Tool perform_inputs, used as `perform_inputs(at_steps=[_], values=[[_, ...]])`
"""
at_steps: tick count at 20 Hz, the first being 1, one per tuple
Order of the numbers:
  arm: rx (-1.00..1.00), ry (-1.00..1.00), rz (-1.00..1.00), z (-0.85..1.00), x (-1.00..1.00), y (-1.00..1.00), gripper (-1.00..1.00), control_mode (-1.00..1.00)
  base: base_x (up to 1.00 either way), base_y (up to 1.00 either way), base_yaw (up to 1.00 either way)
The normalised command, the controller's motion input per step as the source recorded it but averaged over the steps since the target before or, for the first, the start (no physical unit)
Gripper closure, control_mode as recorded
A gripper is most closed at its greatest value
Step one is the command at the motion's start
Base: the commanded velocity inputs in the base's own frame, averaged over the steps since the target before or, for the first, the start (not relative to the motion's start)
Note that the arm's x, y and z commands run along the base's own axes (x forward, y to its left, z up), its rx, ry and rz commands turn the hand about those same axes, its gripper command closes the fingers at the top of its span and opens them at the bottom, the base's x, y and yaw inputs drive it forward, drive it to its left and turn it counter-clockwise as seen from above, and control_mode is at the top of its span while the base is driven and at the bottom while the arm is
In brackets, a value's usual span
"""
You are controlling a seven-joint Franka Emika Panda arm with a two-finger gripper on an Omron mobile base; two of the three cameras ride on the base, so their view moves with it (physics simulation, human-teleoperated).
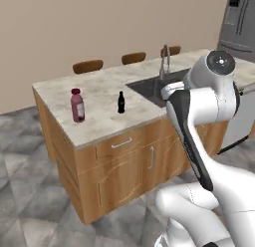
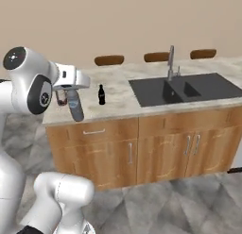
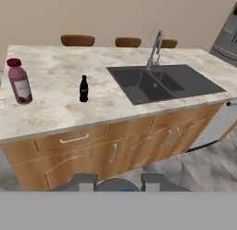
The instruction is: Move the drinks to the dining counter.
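Gripper (image 2: 72, 97): closed on water bottle (image 2: 74, 107), held just short of desk (image 2: 118, 103) edge. Juice (image 1: 77, 105), cola (image 1: 120, 102) already delivered. Next: carry over top, set upright.

Beige wall (image 1: 99, 22), grey tiled floor (image 1: 30, 201), steel fridge (image 1: 239, 22)

Veined beige marble counter top (image 3: 55, 111), wood cabinet fronts (image 3: 134, 148), matt dark sink (image 3: 162, 83), metal tap (image 3: 155, 50), clear plastic water bottle (image 2: 74, 107)
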Motion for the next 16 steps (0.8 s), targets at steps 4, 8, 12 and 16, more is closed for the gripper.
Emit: perform_inputs(at_steps=[4,8,12,16], values=[[0.00,0.00,0.00,0.00,0.00,0.00,1.00,1.00,0.01,0.04,0.63],[0.00,0.00,0.00,0.00,0.00,0.00,1.00,1.00,0.22,0.00,0.46],[0.00,0.00,0.00,0.00,0.00,0.00,1.00,1.00,0.43,-0.01,0.19],[0.00,0.00,0.00,0.00,0.00,0.00,1.00,1.00,0.82,-0.12,0.01]])
